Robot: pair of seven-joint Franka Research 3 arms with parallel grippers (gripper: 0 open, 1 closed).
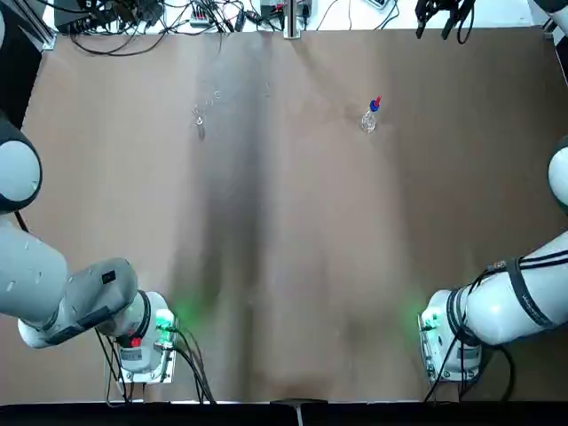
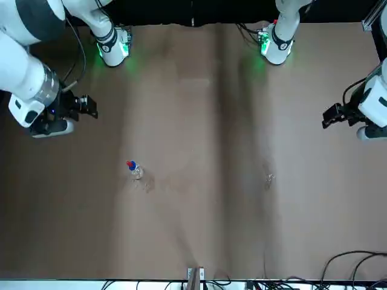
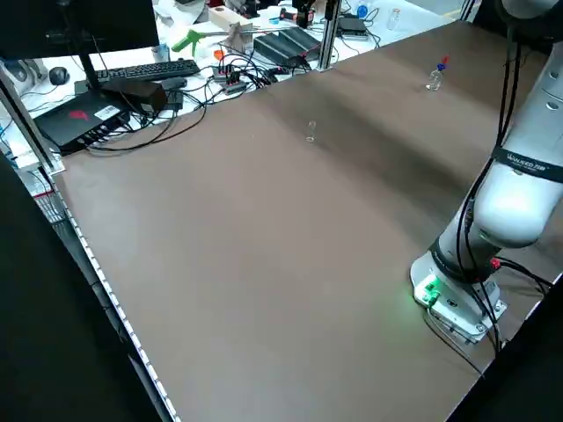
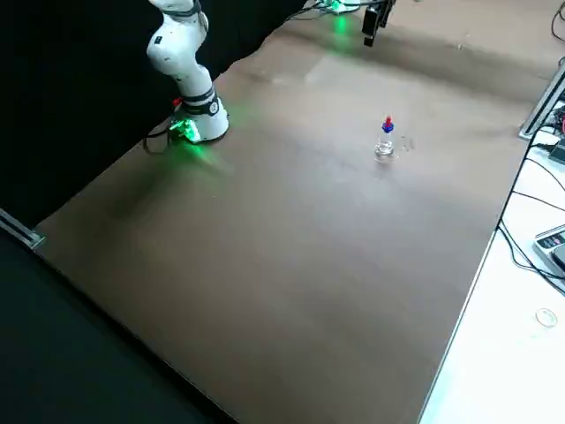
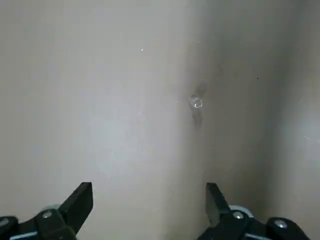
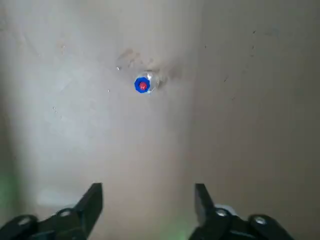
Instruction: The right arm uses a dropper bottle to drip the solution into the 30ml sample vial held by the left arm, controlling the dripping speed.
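Sample vial (image 5: 196,102): upright on the brown table (image 1: 302,266), left of the bottle; probably light, slippery glass; we should take its sides gently
Dropper bottle (image 4: 385,143): standing capped; we would grip below the collar
Left gripper (image 5: 150,205), right gripper (image 6: 149,207): spread, holding nothing, over the table

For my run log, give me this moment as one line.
Left gripper: open, above table; right gripper: open, above table; vial: ungripped; dropper bottle: upright, ungripped
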